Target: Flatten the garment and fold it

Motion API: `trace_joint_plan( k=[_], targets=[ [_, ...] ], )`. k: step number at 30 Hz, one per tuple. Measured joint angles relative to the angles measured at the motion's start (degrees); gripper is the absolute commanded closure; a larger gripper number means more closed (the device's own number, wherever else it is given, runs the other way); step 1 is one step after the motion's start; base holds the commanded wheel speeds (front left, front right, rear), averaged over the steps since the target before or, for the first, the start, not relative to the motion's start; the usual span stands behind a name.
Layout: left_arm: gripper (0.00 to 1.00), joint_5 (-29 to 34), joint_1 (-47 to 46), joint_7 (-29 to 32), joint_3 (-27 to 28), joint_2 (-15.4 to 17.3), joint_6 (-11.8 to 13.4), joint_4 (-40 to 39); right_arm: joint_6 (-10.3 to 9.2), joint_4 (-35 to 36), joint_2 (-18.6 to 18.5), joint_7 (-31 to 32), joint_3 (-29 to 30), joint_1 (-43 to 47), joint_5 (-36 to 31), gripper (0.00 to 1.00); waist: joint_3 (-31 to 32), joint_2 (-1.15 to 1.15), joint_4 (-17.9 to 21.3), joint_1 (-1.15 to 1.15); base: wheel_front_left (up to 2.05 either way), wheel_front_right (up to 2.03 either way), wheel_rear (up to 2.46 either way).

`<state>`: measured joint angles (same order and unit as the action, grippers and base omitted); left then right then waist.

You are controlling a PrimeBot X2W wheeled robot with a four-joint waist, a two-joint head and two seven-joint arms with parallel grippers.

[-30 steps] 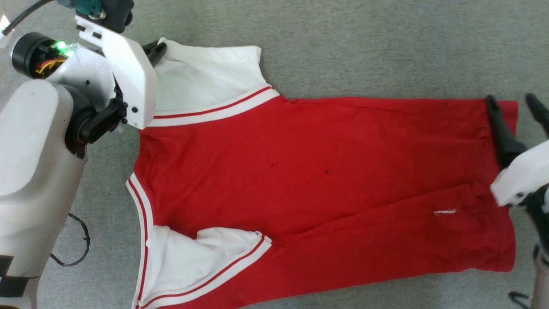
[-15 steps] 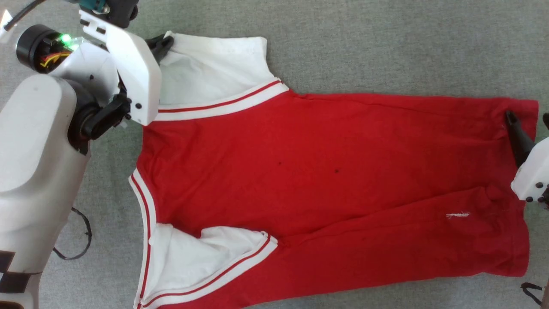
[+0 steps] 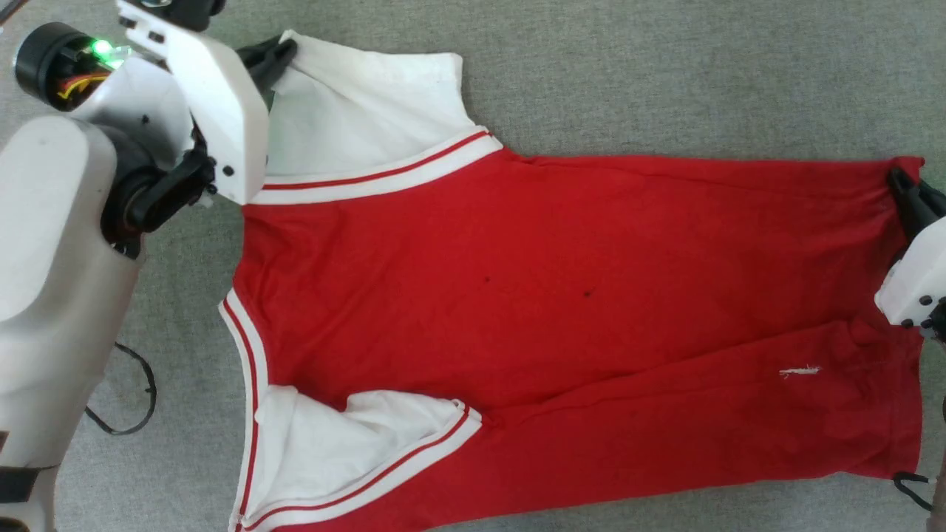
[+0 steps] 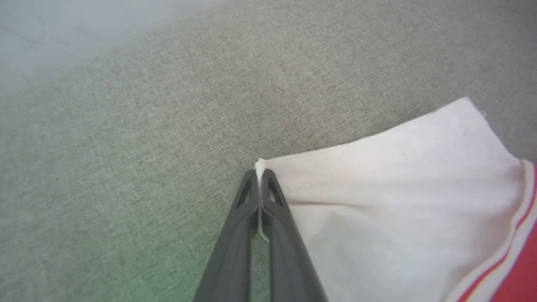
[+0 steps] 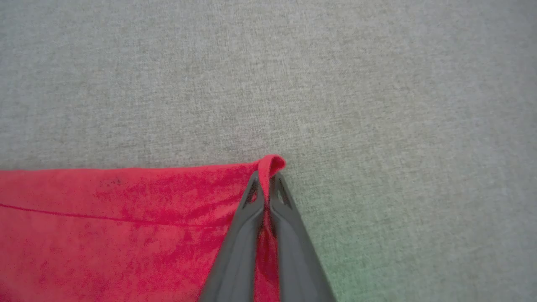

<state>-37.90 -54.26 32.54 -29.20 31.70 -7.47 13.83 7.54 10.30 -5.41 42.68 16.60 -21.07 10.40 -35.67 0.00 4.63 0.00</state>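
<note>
The grey, coarse-woven carpet-like surface (image 3: 665,74) carries the garment (image 3: 562,295), a red soft-knit jersey T-shirt with white short sleeves and striped trim, stretched lengthwise between the two arms; the rough nap could drag and bunch the cloth if either arm pulls low; a long diagonal crease (image 3: 665,362) crosses the near half and the near white sleeve (image 3: 347,443) lies rumpled, so folding now would trap both; the left gripper (image 4: 260,176) presses its dark tapered jaws together on the far sleeve's corner; the right gripper (image 5: 267,178) pinches the red hem corner (image 5: 272,162); both bites look shallow and may slip.
</note>
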Motion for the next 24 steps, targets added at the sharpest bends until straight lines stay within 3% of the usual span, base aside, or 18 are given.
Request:
trace_joint_plan(
  k=[12,24],
  targets=[
    [1.0,-4.66,7.33,-10.94,3.59,2.49,0.01,-7.89,-0.01,1.18,-1.82,-6.91,-1.19,0.92,2.68,1.0,3.6,0.0,-0.51,0.0,0.0,0.0,0.0],
    [1.0,-11.58,28.3,-17.11,9.49,6.95,3.2,-23.72,-0.01,3.89,-2.13,-9.2,0.98,11.12,6.36,1.0,12.2,0.0,-1.54,-0.01,0.0,0.0,0.0]
  ],
)
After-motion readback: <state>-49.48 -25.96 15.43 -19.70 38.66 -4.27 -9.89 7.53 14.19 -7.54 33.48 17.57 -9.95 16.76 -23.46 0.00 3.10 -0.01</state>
